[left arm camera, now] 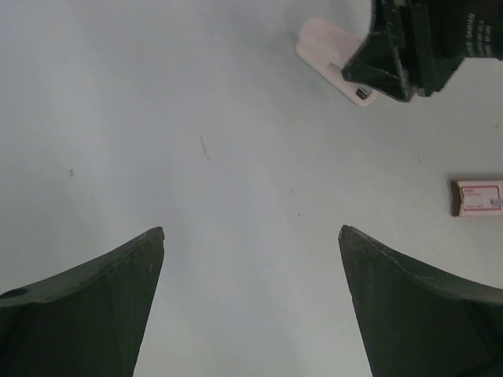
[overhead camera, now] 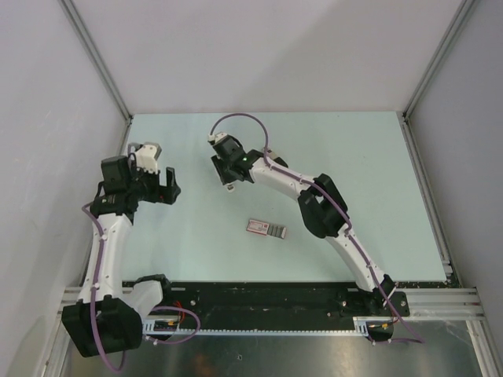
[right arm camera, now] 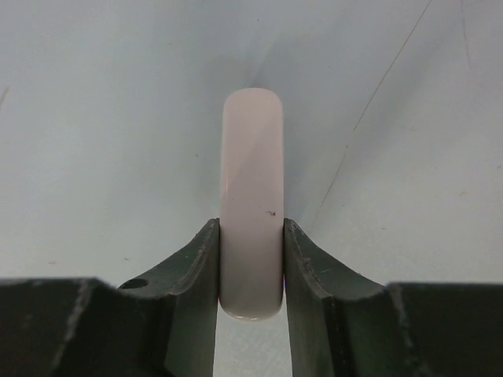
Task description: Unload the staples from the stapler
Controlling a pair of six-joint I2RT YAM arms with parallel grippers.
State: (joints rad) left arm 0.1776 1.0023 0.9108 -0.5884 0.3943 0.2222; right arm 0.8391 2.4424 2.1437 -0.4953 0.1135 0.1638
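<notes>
The stapler (right arm camera: pixel 251 188), a small white oblong, stands gripped between the fingers of my right gripper (right arm camera: pixel 251 229); only its rounded white shell shows here. In the top view the right gripper (overhead camera: pixel 229 177) holds the stapler (overhead camera: pixel 230 187) low over the table at centre back. The left wrist view shows the stapler's white end (left arm camera: pixel 324 45) sticking out of the right gripper (left arm camera: pixel 397 59). My left gripper (overhead camera: pixel 167 185) is open and empty, to the left of it, its fingers (left arm camera: pixel 118 275) wide apart over bare table. A pack of staples is visible.
A flat pink-and-grey packet (overhead camera: pixel 267 229) of staples lies on the pale green table (overhead camera: pixel 354 173) in front of the right gripper; it also shows in the left wrist view (left arm camera: pixel 478 197). Grey walls and metal rails enclose the table.
</notes>
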